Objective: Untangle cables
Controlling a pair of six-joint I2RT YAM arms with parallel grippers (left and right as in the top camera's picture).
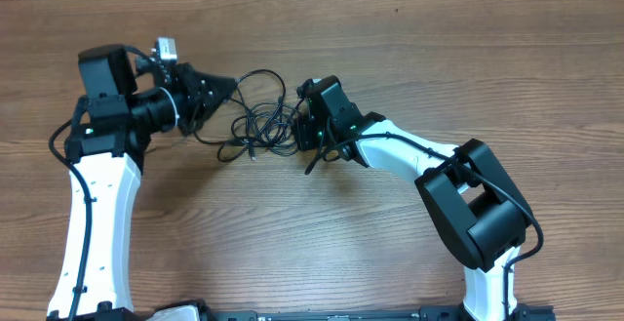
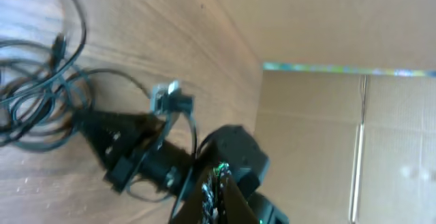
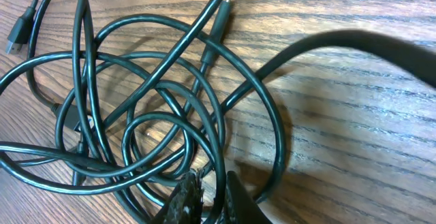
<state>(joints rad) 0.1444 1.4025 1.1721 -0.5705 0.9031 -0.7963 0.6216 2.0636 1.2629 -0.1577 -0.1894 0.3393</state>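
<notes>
Black cables (image 1: 261, 121) lie in one loose tangle on the wooden worktop (image 1: 439, 58), toward its far edge and about midway along. At the tangle's left side the left hand (image 1: 230, 84) is clenched, though I can't tell whether it has a strand. The right hand (image 3: 211, 198) pinches one strand at the right side.

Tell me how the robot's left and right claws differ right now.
The left gripper is raised above the tangle's left edge; the right gripper sits at its right edge. The left gripper is shut, any held strand unclear; the right gripper's close-set fingertips seem to pinch one strand. Both are black and point toward the tangle.
</notes>
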